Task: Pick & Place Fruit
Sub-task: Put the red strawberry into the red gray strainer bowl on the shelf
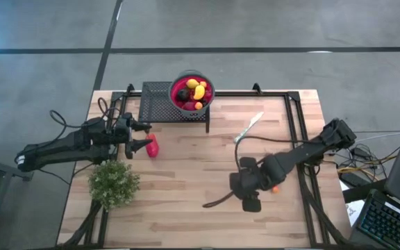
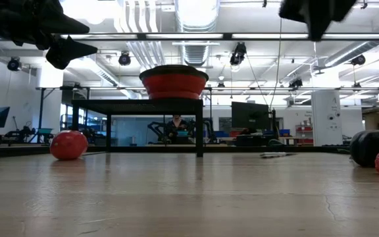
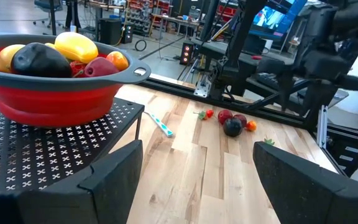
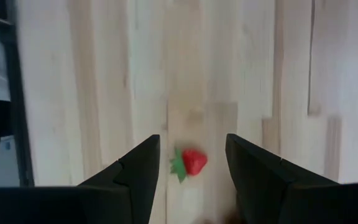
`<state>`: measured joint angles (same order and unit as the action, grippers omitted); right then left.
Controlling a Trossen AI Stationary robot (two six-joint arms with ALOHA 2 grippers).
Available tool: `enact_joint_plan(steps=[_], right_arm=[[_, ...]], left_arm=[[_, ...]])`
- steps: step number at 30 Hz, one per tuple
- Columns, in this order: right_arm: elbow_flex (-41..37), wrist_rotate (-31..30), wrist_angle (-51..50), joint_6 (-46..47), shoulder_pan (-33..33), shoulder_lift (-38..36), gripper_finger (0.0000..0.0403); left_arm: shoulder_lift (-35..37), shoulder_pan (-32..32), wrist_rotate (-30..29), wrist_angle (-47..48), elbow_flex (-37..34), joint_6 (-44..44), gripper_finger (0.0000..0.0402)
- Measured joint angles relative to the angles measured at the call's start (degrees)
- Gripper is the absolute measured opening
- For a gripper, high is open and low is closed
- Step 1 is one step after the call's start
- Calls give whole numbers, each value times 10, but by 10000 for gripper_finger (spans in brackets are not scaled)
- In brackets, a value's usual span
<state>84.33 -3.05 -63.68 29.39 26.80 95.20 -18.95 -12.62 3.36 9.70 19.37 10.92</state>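
Note:
A red bowl filled with several toy fruits stands on a black mesh rack at the table's far edge. A larger red fruit lies on the table just past my left gripper, which is open, empty and held well above the table. My right gripper is open and points down over a small red strawberry, which lies on the table between the fingers in the right wrist view. Several more small fruits lie near it, one of them orange.
A silver knife lies on the table right of the rack. A bushy green plant stands near the left front. Black frame rails run along the table's left, far and right sides. Bare wood lies across the middle and front.

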Motion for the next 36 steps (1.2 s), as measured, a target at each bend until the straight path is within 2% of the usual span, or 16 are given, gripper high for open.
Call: enact_joint_plan(steps=[10,19,30,36], right_arm=[[-67,-2,-15,70,31,1,205],[-149,11,27,102,41,3,215],[-230,18,162,94,41,3,236],[-275,18,196,96,41,3,249]], left_arm=[[0,0,0,0,0,0,312],[0,0,0,0,0,0,312],[0,0,0,0,0,0,312],[0,0,0,0,0,0,312]])
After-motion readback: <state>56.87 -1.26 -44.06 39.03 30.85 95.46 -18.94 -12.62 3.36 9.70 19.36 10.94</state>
